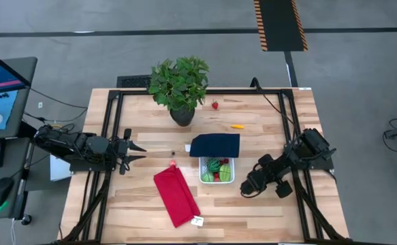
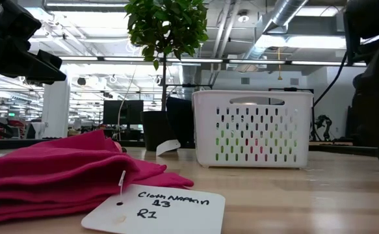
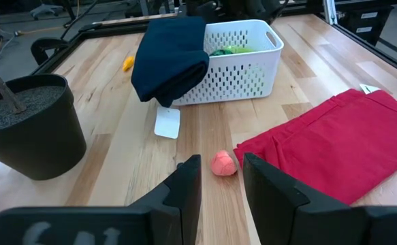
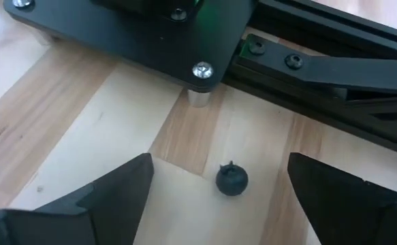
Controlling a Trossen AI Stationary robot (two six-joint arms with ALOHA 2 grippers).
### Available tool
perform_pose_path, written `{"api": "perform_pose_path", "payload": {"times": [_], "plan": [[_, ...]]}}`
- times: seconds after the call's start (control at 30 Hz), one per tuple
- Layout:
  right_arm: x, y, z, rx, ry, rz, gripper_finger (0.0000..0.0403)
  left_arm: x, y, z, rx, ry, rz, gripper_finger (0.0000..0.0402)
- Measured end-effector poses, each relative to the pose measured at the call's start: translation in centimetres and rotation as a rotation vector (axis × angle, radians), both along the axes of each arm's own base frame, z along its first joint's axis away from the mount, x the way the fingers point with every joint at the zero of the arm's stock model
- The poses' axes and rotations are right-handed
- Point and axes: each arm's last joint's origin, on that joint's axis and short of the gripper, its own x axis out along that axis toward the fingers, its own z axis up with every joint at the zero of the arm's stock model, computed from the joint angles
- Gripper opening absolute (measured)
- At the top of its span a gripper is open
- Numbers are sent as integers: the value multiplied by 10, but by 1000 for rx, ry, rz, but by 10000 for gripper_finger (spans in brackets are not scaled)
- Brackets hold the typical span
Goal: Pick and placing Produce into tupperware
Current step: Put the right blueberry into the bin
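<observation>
Since a dark berry lies between its fingers near the table's right edge, the right hand is spread wide, nothing grasped yet.

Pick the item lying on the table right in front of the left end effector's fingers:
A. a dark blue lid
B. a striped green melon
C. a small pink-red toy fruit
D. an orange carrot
C: the left wrist view shows a small pink-red toy fruit lying on the wood just ahead of the left end effector, beside the red cloth.
</observation>
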Motion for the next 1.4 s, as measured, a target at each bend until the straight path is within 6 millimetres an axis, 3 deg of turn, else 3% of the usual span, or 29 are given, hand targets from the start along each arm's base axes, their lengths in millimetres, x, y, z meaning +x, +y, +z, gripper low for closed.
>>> {"api": "perform_pose_path", "payload": {"times": [0.53, 0.97, 1.07, 1.2, 1.4], "plan": [[5, -1, 0, 46, -11, 61, 221, 0, 0, 0, 0, 0, 0, 100], [10, 3, 2, 63, -34, 68, 63, 0, 0, 0, 0, 1, 0, 100], [10, 3, 3, 64, -35, 67, 57, 0, 0, 0, 0, 1, 0, 100], [12, 4, 4, 59, -42, 73, 80, 0, 0, 0, 0, 0, 0, 100], [31, 13, 19, 49, -105, 119, 90, 0, 0, 0, 0, 0, 0, 100]]}}
